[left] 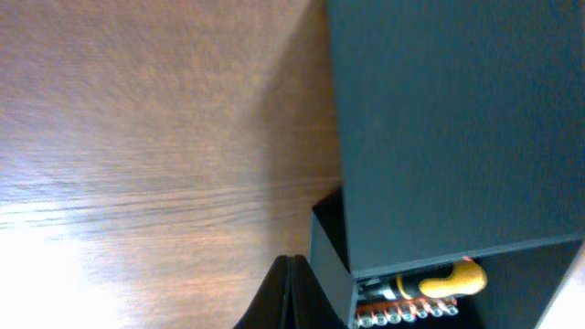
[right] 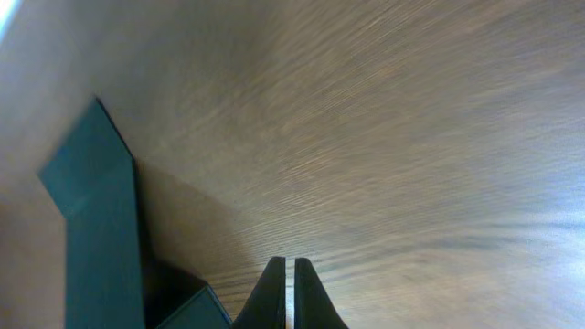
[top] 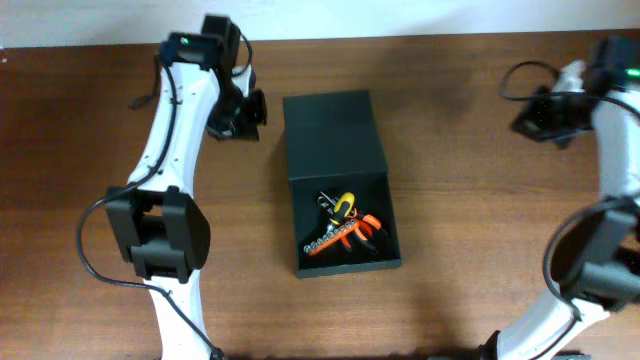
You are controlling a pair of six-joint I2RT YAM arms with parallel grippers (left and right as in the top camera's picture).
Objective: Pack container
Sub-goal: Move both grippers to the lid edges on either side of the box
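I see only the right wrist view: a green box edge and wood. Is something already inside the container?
Observer: Yes. The overhead view shows the container open, with hand tools, orange and yellow handles, lying inside.
Operator: Where is the left end effector?
Observer: Beside the open lid, apart from it.
Operator: Does it hold something?
Observer: No, it is shut and empty.

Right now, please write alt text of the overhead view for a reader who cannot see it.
A dark green-black matte rectangular box lies open on a brown wooden table, holding a yellow-handled tool and orange tools. The left gripper and right gripper flank it without touching.
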